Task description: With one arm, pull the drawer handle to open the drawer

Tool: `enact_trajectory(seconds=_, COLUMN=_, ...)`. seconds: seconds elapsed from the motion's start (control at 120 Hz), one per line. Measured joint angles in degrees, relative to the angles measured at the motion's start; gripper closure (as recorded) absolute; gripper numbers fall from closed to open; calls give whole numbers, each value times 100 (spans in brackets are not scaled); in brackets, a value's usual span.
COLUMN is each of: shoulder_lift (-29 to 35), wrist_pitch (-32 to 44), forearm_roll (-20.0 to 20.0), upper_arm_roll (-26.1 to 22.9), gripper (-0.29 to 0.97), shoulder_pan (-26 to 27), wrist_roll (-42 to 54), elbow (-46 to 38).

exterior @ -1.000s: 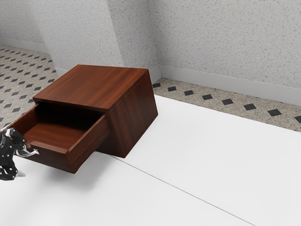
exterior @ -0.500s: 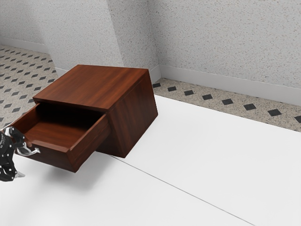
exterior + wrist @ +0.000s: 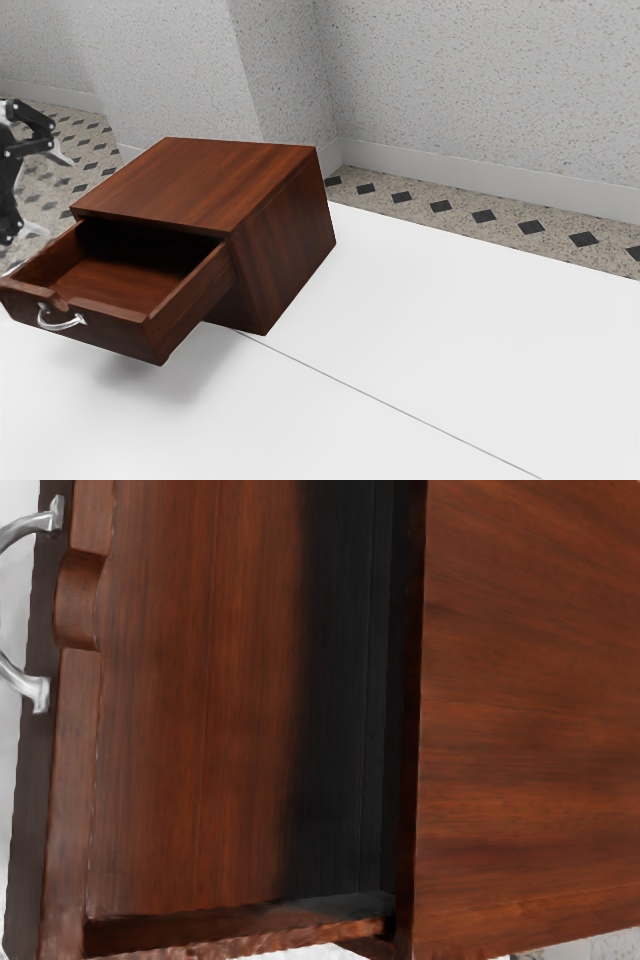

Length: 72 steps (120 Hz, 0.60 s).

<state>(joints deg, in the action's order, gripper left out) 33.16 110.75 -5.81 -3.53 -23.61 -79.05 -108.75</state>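
The dark wooden cabinet (image 3: pixel 205 185) stands on the white table with its drawer (image 3: pixel 120 290) pulled well out. The drawer's silver handle (image 3: pixel 60 320) hangs free on the front panel. My black gripper (image 3: pixel 42 192) is raised at the exterior view's left edge, above and behind the drawer front and apart from the handle. Its fingers stand open with nothing between them. From the wrist view I look down into the drawer's bare inside (image 3: pixel 200 730), with the handle (image 3: pixel 25 685) beyond the front panel and the cabinet's top (image 3: pixel 530 730) on the other side.
The white table (image 3: pixel 430 340) stretches out to the exterior view's right of the cabinet. Speckled walls and a tiled floor (image 3: pixel 480 215) lie behind.
My gripper has let go of the handle and risen from beside the drawer front to well above it. The drawer stays pulled out.
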Motion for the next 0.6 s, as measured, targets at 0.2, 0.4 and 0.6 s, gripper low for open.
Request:
enact_trajectory(seconds=0.2, shoulder_lift=-1565, wrist_pitch=-1691, forearm_roll=755, upper_arm_roll=1108, gripper=2, shoulder_pan=2988, wrist_roll=-225, elbow=1805)
enact_trajectory(seconds=0.4, shoulder_lift=-1928, wrist_pitch=-2252, forearm_roll=1021, upper_arm_roll=1400, gripper=1, shoulder_pan=2824, wrist_roll=-502, elbow=1080)
enact_trajectory(seconds=0.6, shoulder_lift=-1943, wrist_pitch=-2458, forearm_roll=753, upper_arm_roll=1389, gripper=0, shoulder_pan=2332, wrist_roll=-680, elbow=947)
